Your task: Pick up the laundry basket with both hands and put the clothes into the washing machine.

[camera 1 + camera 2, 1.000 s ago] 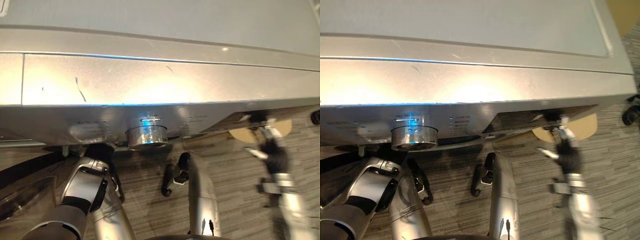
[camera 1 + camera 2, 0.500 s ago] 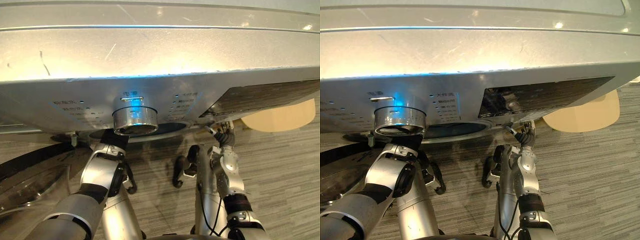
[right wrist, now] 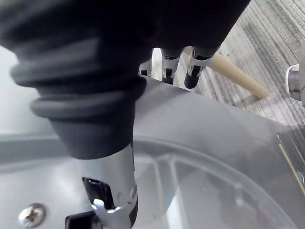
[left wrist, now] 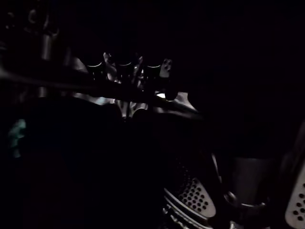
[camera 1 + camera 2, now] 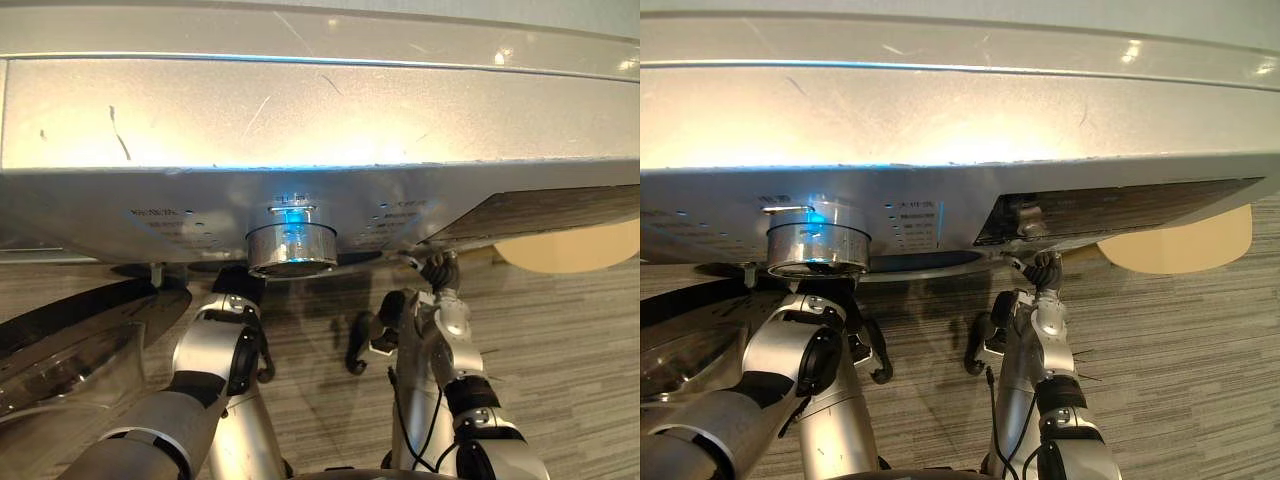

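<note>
Reaching left hand [image 5: 236,284] under scratched silver washing machine [image 5: 320,120] front, grip impossible to tell | round dial [image 5: 292,250] lit blue | right hand [image 5: 1040,272] relaxed, empty, just below dark display [image 5: 1120,205]

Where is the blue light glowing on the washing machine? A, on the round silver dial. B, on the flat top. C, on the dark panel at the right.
A: the blue glow sits at the top of the round silver dial on the washing machine front.
</note>
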{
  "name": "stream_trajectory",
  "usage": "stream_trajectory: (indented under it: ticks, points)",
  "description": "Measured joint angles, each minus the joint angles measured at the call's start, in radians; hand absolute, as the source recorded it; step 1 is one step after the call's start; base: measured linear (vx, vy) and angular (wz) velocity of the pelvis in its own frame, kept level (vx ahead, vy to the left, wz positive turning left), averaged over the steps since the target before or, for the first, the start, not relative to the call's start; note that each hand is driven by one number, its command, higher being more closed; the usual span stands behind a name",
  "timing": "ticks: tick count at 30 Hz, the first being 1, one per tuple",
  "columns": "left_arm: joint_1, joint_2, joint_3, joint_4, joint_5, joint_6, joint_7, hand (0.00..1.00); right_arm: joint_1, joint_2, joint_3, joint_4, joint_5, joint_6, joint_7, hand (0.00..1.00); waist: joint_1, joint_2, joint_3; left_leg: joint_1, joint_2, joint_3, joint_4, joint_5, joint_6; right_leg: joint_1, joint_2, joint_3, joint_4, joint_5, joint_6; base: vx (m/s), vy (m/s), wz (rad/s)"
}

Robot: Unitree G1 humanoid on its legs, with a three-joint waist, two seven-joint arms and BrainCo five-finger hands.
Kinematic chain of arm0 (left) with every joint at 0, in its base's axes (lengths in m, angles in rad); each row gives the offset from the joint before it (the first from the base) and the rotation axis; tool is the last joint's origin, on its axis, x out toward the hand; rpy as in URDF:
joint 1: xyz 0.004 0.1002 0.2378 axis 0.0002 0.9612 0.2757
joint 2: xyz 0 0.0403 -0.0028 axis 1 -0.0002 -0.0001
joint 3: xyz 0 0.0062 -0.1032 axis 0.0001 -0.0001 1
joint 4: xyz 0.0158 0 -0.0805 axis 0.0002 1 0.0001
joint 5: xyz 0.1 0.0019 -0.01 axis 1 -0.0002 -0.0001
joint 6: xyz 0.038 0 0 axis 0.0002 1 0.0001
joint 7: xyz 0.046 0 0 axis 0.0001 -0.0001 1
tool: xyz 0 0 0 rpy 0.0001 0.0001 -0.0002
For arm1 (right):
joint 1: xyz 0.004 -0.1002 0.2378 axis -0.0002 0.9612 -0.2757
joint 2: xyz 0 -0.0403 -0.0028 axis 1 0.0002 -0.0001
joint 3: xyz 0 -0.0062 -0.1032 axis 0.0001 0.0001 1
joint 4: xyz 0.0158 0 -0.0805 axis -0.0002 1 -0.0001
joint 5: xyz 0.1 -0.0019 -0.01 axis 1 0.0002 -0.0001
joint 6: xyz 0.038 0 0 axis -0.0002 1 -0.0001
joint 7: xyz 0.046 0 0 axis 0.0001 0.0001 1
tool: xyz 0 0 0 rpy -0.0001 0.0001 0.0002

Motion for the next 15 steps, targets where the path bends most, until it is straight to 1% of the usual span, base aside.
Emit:
stream_trajectory:
  ticks: [1,3,4,5,6,7,9,10,11,13,15]
  points:
    - [0.007,-0.012,0.015,-0.001,0.001,0.005,-0.004,0.00,0.000,-0.005,0.003,0.005,0.000,0.014,0.003,0.00,0.001,0.000,0.000,0.011,-0.002,0.002,-0.005,0.000,0.000,0.011,-0.002,-0.001,-0.003,0.000,0.000,0.01,-0.088,0.06]
    - [0.049,-0.023,0.011,-0.036,0.007,0.004,-0.004,0.00,0.009,-0.005,0.009,0.008,-0.001,0.019,0.005,0.00,-0.001,0.000,0.000,0.045,-0.008,0.001,-0.019,0.000,0.000,0.049,-0.007,-0.007,-0.014,-0.003,0.002,0.01,-0.080,0.14]
    - [0.104,-0.034,0.004,-0.091,0.010,0.003,-0.002,0.00,0.027,-0.007,0.009,0.008,-0.008,0.020,0.006,0.00,-0.002,0.000,0.000,0.078,-0.021,0.004,-0.041,0.003,-0.005,0.085,-0.019,-0.014,-0.028,-0.010,0.007,0.02,-0.052,0.21]
    - [0.140,-0.044,0.000,-0.126,0.010,0.001,0.000,0.00,0.040,-0.007,0.009,0.008,-0.012,0.021,0.007,0.00,0.000,0.000,0.000,0.097,-0.023,0.007,-0.052,0.003,-0.006,0.105,-0.023,-0.018,-0.038,-0.013,0.008,0.05,-0.102,0.33]
    - [0.246,-0.069,-0.017,-0.216,0.010,-0.003,0.012,0.00,0.069,-0.007,0.010,0.008,-0.024,0.027,0.010,0.00,0.004,0.000,0.000,0.146,-0.036,0.008,-0.086,0.005,-0.011,0.160,-0.029,-0.028,-0.064,-0.020,0.009,0.05,-0.102,0.26]
    - [0.289,-0.070,-0.032,-0.244,0.010,-0.003,0.015,0.00,0.082,-0.009,0.009,0.006,-0.027,0.032,0.012,0.00,0.006,0.000,0.000,0.167,-0.040,0.011,-0.102,0.008,-0.015,0.180,-0.033,-0.032,-0.078,-0.021,0.009,0.07,-0.126,0.31]
    - [0.443,-0.081,-0.049,-0.346,0.010,-0.003,0.014,0.00,0.127,-0.014,0.008,0.004,-0.035,0.043,0.027,0.00,0.018,0.000,0.000,0.237,-0.055,0.016,-0.166,0.019,-0.028,0.258,-0.038,-0.051,-0.131,-0.023,0.011,0.08,-0.108,0.24]
    - [0.526,-0.082,-0.070,-0.401,0.010,-0.003,0.012,0.00,0.154,-0.014,0.001,0.001,-0.037,0.053,0.029,0.00,0.033,0.000,-0.001,0.277,-0.057,0.018,-0.202,0.030,-0.035,0.304,-0.037,-0.066,-0.164,-0.023,0.010,0.08,-0.096,0.19]
    - [0.567,-0.082,-0.081,-0.429,0.013,-0.004,0.010,0.00,0.167,-0.014,-0.002,0.000,-0.040,0.058,0.030,0.00,0.038,0.000,-0.001,0.297,-0.062,0.017,-0.220,0.036,-0.036,0.326,-0.038,-0.073,-0.179,-0.023,0.010,0.09,-0.091,0.27]
    - [0.681,-0.080,-0.116,-0.501,0.036,-0.005,-0.010,0.00,0.212,-0.015,-0.019,-0.004,-0.058,0.063,0.042,0.00,0.056,0.001,-0.003,0.364,-0.074,0.014,-0.286,0.055,-0.049,0.407,-0.040,-0.102,-0.238,-0.023,0.010,0.09,-0.083,0.30]
    - [0.756,-0.081,-0.124,-0.535,0.062,-0.006,-0.035,0.00,0.243,-0.016,-0.020,-0.005,-0.074,0.073,0.052,0.00,0.056,0.001,-0.024,0.399,-0.085,0.006,-0.331,0.074,-0.053,0.460,-0.040,-0.131,-0.279,-0.022,0.009,0.08,-0.057,0.27]
